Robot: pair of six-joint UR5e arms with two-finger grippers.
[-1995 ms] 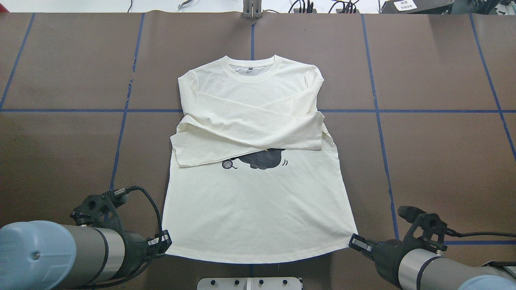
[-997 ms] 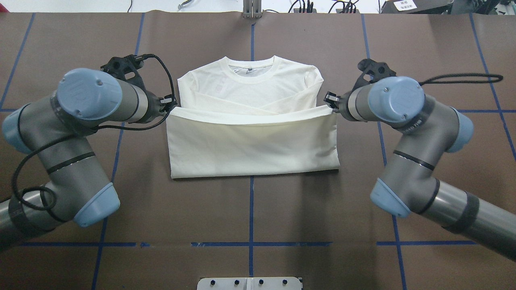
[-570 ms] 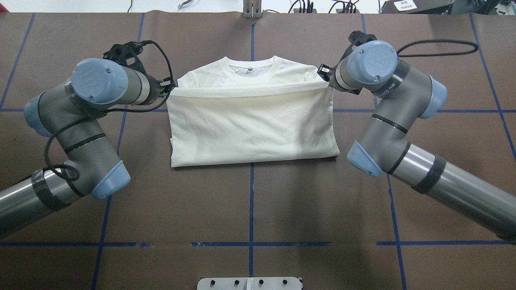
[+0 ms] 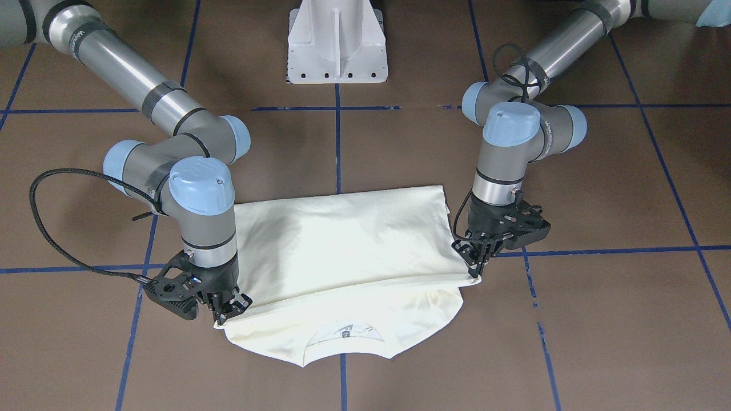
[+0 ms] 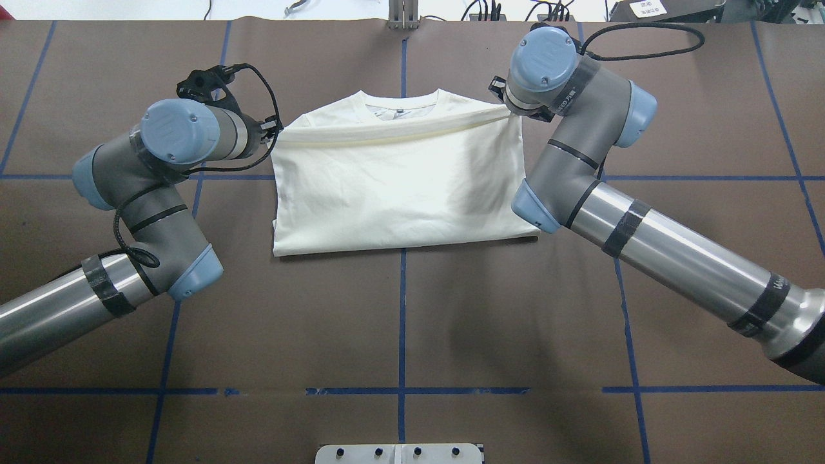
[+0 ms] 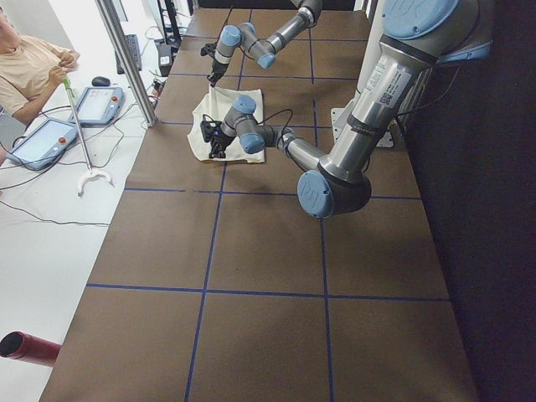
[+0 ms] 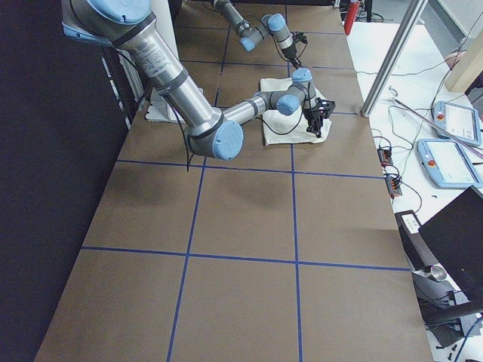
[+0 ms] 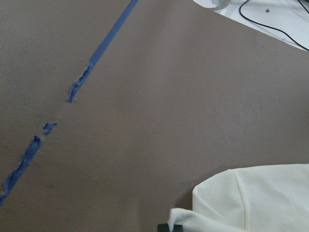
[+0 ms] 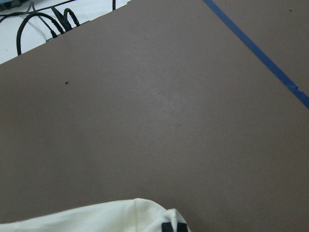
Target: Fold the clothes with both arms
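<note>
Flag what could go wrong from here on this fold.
1. Crooked fold: the carried hem runs slanted across the T-shirt, with the right gripper nearer the collar than the left gripper. Releasing now would likely leave a skewed edge.
2. Dragging: both grippers are shut on the hem corners and the layer looks stretched between them. Pulling further may shift the lower crease along the table.

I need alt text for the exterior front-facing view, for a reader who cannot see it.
A cream-white T-shirt lies half folded on a brown table with blue tape lines: the left gripper, at picture right, and the right gripper, at picture left, each pinch a corner of the folded-over half, near the collar.
</note>
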